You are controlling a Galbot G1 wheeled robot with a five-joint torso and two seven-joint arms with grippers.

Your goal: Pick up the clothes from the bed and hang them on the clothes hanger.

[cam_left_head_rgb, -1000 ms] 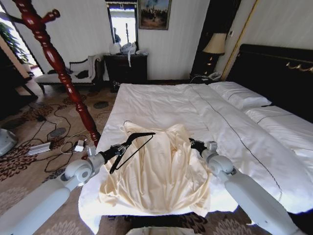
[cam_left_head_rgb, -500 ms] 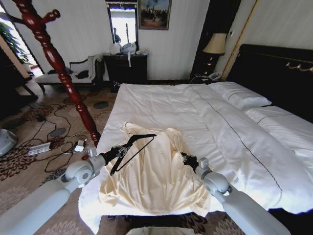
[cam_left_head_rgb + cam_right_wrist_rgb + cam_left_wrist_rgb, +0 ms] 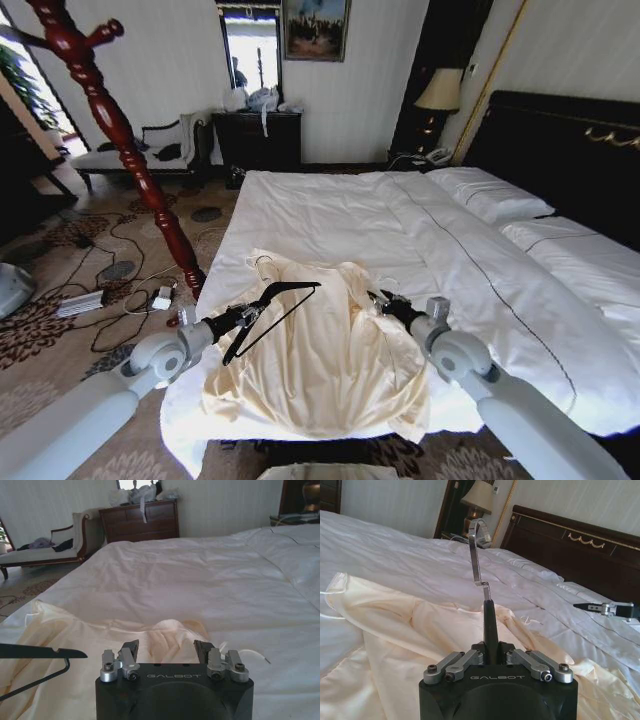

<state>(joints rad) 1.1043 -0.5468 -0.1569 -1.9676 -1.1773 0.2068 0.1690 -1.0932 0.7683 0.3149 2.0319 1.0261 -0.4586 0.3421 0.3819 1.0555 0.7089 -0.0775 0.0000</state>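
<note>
Cream clothes (image 3: 320, 345) bunched higher, right end effector (image 3: 378, 299) moved up-bed

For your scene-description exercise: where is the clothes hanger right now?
In the head view the clothes hanger is held in the left pincer, poised above the left side of the cream shirt lying at the foot of the bed.
</note>
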